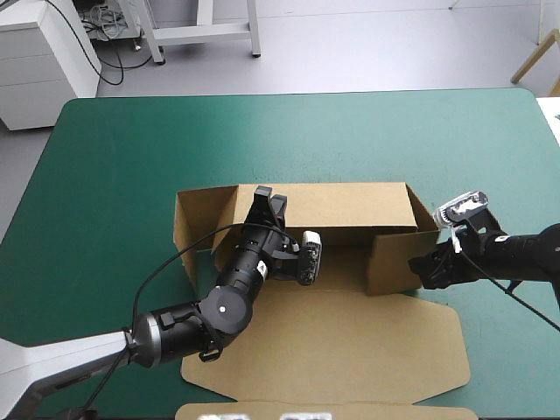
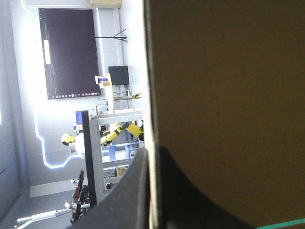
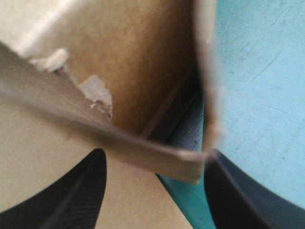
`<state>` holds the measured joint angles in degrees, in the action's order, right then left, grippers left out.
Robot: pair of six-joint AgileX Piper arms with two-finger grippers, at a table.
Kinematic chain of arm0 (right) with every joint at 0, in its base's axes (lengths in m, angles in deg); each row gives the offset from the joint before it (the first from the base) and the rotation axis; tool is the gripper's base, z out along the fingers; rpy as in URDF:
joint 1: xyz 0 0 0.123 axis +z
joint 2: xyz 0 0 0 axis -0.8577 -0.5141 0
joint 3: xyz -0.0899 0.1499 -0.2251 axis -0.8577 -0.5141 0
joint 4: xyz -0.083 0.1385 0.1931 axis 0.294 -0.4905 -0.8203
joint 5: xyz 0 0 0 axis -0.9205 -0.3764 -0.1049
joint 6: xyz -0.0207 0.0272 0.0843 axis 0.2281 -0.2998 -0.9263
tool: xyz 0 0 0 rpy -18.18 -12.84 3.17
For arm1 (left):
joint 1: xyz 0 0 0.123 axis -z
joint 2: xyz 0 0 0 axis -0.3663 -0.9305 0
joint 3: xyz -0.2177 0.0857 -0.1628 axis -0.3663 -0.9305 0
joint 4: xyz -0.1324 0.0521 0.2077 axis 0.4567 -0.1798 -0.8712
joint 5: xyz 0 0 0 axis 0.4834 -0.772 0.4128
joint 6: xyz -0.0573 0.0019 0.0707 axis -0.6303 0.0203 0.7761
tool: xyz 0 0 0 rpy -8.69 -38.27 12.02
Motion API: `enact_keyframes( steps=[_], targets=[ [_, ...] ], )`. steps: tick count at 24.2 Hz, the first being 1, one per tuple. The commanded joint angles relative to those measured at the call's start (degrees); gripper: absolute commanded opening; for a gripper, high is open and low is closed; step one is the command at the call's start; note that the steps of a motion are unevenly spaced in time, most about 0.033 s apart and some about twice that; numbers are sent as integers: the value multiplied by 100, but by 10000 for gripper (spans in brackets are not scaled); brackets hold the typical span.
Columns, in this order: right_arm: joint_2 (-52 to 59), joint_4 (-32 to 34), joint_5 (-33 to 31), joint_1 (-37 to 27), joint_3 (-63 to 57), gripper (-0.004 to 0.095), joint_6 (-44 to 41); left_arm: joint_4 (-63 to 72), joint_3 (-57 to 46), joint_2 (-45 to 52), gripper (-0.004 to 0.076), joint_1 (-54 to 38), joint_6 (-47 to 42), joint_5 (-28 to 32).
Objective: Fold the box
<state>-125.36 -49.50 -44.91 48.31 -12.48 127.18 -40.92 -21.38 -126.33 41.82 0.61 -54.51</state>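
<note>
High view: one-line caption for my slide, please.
Left gripper pinches the far wall of the brown box while the open right gripper straddles its right side wall.

The brown box (image 1: 350,206) stands with walls raised, left tool (image 1: 262,196) at its far wall, right tool (image 1: 420,268) at its right wall.

Teal-green table cover (image 1: 114,192): flat, faintly scratched.

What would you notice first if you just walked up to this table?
A big brown box sits half built in the middle of the teal-green table, with its back wall standing up and its lid lying flat toward the near edge. The left gripper pinches the top of that back wall. The right gripper stands open around the corner of the right side wall.
</note>
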Motion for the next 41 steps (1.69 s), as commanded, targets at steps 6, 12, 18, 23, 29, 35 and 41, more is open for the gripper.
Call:
enact_keyframes(
  steps=[6,12,18,23,29,35,41],
  targets=[
    [105,-347,126,-9,138,553,188,-153,101,58,-10,55,-34,87],
    [105,-645,259,-9,135,553,504,-478,101,58,-10,55,-34,87],
    [105,-722,259,274,45,553,526,-477,101,58,-10,55,-34,87],
    [105,-688,1049,1063,-247,553,9,-477,101,58,-10,55,-46,4],
    [105,-690,2211,1275,-297,521,-555,-477,101,58,-10,55,-46,-57],
    [105,-648,2174,1700,-297,0,-831,-477,101,58,-10,55,-46,-57],
    [105,542,2852,2423,-297,1,-2438,-477,101,58,-10,55,-46,-62]
  ],
)
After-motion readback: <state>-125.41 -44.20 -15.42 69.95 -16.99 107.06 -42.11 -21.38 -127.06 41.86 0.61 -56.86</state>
